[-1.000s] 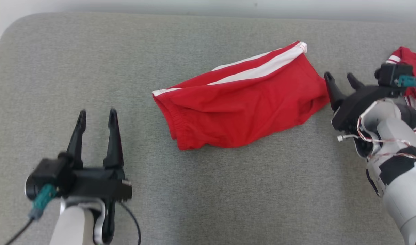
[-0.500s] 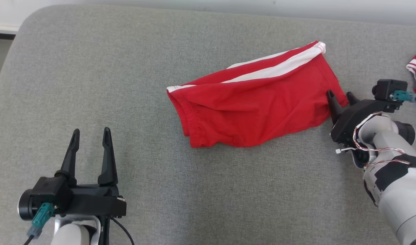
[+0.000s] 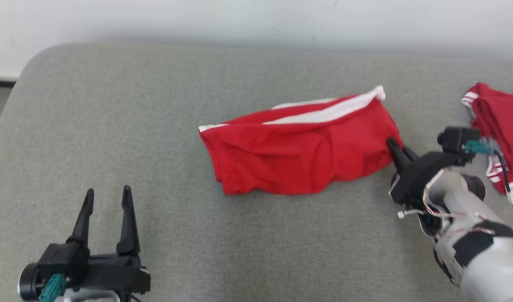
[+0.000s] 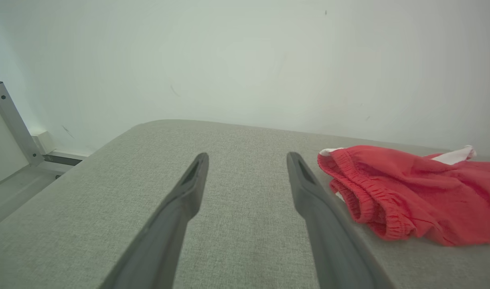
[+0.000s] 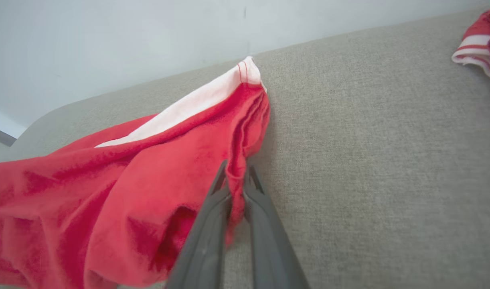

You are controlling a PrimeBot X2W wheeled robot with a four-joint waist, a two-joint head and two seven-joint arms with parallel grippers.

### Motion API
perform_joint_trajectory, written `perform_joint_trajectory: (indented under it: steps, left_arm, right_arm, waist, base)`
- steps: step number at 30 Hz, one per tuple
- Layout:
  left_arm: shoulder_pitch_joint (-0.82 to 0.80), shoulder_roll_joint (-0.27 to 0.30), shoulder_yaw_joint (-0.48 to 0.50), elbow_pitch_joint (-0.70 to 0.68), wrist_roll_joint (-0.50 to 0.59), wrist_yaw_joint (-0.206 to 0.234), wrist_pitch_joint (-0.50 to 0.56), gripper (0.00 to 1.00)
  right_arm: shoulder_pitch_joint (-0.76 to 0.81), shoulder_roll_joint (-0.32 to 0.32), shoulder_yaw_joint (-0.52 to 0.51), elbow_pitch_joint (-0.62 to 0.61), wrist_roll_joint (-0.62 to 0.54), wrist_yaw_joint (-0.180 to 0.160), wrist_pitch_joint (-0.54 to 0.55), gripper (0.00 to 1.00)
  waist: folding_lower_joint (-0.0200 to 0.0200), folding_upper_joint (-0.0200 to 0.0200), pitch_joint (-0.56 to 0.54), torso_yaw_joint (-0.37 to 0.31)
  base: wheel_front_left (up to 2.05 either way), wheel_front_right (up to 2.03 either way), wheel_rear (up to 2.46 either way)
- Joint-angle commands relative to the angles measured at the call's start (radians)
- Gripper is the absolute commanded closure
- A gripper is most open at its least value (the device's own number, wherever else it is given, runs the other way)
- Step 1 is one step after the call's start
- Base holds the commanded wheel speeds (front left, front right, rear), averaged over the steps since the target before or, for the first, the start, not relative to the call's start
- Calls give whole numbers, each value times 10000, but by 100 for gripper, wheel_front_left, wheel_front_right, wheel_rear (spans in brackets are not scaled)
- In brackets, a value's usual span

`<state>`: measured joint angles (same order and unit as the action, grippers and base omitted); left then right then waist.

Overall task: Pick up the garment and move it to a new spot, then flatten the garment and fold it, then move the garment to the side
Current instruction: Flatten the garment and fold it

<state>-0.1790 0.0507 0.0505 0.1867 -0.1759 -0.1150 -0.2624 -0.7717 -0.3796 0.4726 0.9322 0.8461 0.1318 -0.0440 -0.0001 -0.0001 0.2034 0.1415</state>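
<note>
Upholstery (image 3: 256, 243), grey and woven, ran to a rounded corner at upper left, a pale wall (image 3: 256, 21) behind. Your red garment (image 3: 298, 163) lay centre-frame; your right gripper (image 3: 394, 145) pinched its right edge, your left gripper (image 3: 108, 191) stood spread at lower left.

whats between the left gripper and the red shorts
Nothing but bare grey cushion lies between the left gripper and the red shorts, as seen in the head view.

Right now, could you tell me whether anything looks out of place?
Nothing is damaged. The red shorts lie rumpled on the grey cushion, one hem pinched in the right gripper; a second red garment sits bunched at far right.
</note>
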Motion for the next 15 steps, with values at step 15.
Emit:
perform_joint_trajectory:
  steps: [15]
  left_arm:
    - [1100, -7, 421, -449, 318, 13, -32, 0]
  right_arm:
    - [3604, -1292, -168, -3027, 1405, -28, 488, 70]
  waist:
    - [1, 1, -1016, -1060]
  base:
    - [0, 0, 0]
